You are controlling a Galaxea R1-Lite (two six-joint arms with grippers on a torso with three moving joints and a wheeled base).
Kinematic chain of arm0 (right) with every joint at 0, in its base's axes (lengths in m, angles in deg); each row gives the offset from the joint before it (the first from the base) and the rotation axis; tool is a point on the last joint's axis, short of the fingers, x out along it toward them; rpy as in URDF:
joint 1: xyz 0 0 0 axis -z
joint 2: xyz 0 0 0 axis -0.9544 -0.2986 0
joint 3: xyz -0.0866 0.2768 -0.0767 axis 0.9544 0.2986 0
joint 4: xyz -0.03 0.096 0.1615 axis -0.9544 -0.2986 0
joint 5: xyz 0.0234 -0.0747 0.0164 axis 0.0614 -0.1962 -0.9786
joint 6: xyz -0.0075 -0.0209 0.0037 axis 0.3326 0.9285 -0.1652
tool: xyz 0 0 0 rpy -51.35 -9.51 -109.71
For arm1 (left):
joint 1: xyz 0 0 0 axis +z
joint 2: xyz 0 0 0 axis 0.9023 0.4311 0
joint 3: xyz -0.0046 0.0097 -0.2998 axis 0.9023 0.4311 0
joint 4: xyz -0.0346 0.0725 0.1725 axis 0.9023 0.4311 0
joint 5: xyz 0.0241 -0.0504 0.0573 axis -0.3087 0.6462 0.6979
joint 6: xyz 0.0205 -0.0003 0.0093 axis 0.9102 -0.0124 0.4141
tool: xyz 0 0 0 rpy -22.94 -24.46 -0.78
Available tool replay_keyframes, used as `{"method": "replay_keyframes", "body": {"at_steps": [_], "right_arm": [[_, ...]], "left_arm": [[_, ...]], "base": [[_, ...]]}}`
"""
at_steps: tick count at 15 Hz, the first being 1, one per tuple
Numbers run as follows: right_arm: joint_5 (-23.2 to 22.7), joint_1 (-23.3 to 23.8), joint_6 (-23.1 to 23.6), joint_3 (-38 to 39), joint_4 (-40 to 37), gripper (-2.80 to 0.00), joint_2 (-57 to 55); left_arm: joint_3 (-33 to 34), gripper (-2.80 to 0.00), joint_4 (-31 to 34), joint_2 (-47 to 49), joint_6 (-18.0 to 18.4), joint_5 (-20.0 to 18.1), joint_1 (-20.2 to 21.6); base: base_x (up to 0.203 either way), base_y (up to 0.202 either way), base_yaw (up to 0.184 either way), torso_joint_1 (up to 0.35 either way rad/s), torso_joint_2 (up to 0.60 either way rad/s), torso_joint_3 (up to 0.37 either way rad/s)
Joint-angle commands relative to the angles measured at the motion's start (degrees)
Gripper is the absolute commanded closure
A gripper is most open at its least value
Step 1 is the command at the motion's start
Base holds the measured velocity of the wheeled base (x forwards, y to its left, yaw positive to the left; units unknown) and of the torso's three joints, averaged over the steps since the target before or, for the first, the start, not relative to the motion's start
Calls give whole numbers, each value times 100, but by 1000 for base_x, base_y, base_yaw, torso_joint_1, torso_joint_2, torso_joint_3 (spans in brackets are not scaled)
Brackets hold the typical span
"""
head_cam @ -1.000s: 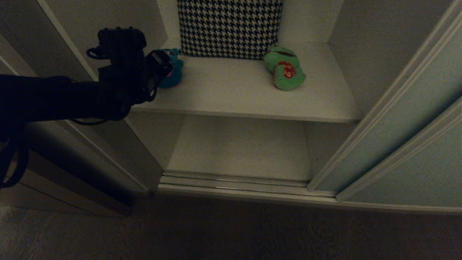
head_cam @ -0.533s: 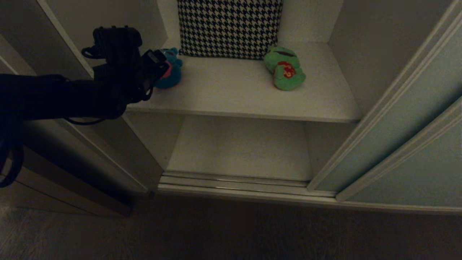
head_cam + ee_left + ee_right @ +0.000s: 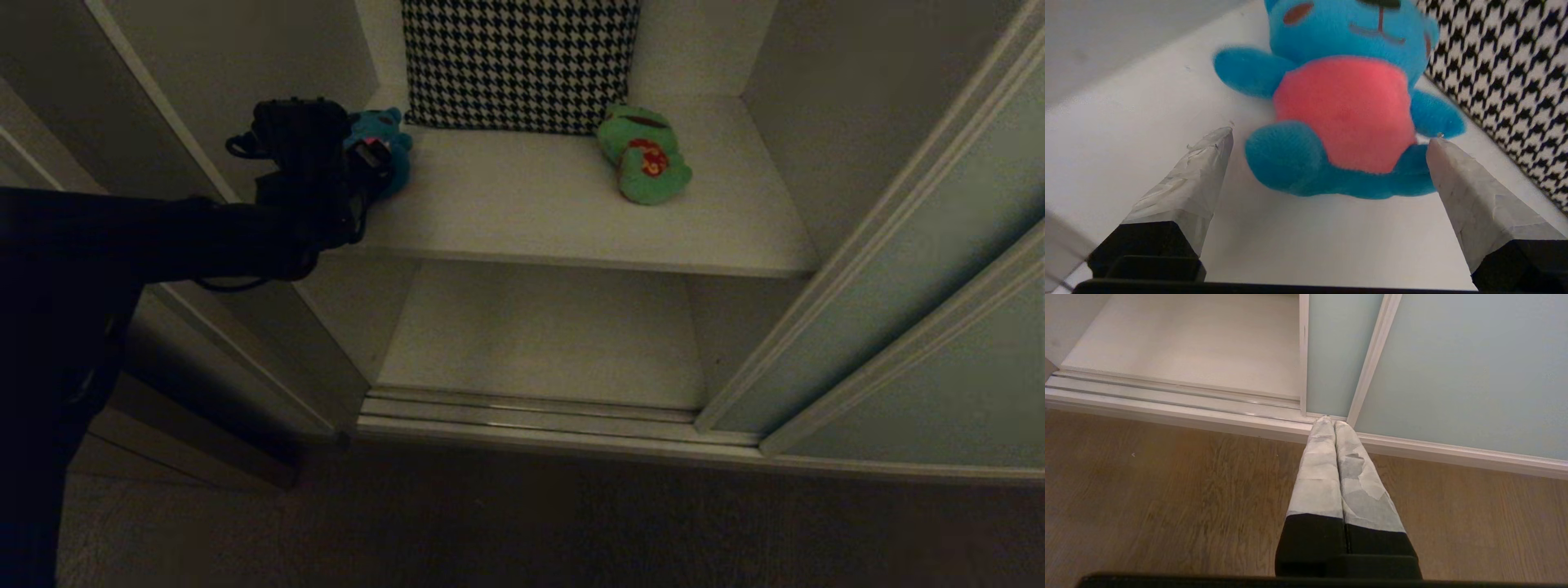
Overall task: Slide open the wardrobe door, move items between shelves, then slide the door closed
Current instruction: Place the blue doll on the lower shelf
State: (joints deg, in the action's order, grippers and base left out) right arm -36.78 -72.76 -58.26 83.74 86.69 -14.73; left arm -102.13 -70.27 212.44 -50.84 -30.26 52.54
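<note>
The teal-blue bear [image 3: 395, 140] with a red belly [image 3: 1343, 110] sits at the left end of the upper shelf [image 3: 531, 220]. My left gripper [image 3: 369, 163] is level with it and open. Its taped fingertips stand on either side of the bear's feet in the left wrist view [image 3: 1329, 136], and nothing is gripped. The green frog [image 3: 645, 155] lies at the right of the same shelf. The lower shelf [image 3: 539, 335] is bare. The sliding wardrobe door [image 3: 922, 269] stands slid to the right. My right gripper [image 3: 1329, 421] is shut and hangs low over the floor by that door [image 3: 1453, 367].
A black-and-white houndstooth cushion [image 3: 518, 61] leans on the back wall right beside the bear [image 3: 1506, 81]. The wardrobe's left side wall [image 3: 245, 65] is close to my left arm. The door track [image 3: 531, 412] runs along the bottom, with wooden floor [image 3: 1167, 490] before it.
My left gripper has moved right and a little lower, in over the shelf to the bear, still open. The toys, the door and the right arm have not moved.
</note>
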Motion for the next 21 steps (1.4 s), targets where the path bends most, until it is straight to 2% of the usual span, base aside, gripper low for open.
{"method": "replay_keyframes", "body": {"at_steps": [1, 3, 6, 11, 12, 14, 21], "right_arm": [[-5, -4, 4, 9, 0, 0, 19], [3, 5, 4, 9, 0, 0, 19], [0, -4, 4, 9, 0, 0, 19], [3, 5, 4, 9, 0, 0, 19], [-4, 2, 4, 9, 0, 0, 13], [-4, 3, 4, 9, 0, 0, 19], [-6, -4, 4, 9, 0, 0, 19]], "left_arm": [[-192, -280, -9, 254, -33, -5, -16], [-421, -280, -10, 383, -41, -32, -28], [-488, -280, -101, 482, -17, -390, -29], [-514, -280, -476, 498, 8, -490, -21], [-514, 0, -564, 514, 76, -585, -12], [-514, 0, -599, 515, 97, -736, -3], [-514, 0, -731, 559, 220, -895, -12]], "base": [[0, 0, 0, 0, 0, 0], [0, 0, 0, 0, 0, 0], [0, 0, 0, 0, 0, 0], [0, 0, 0, 0, 0, 0], [0, 0, 0, 0, 0, 0], [0, 0, 0, 0, 0, 0], [0, 0, 0, 0, 0, 0]]}}
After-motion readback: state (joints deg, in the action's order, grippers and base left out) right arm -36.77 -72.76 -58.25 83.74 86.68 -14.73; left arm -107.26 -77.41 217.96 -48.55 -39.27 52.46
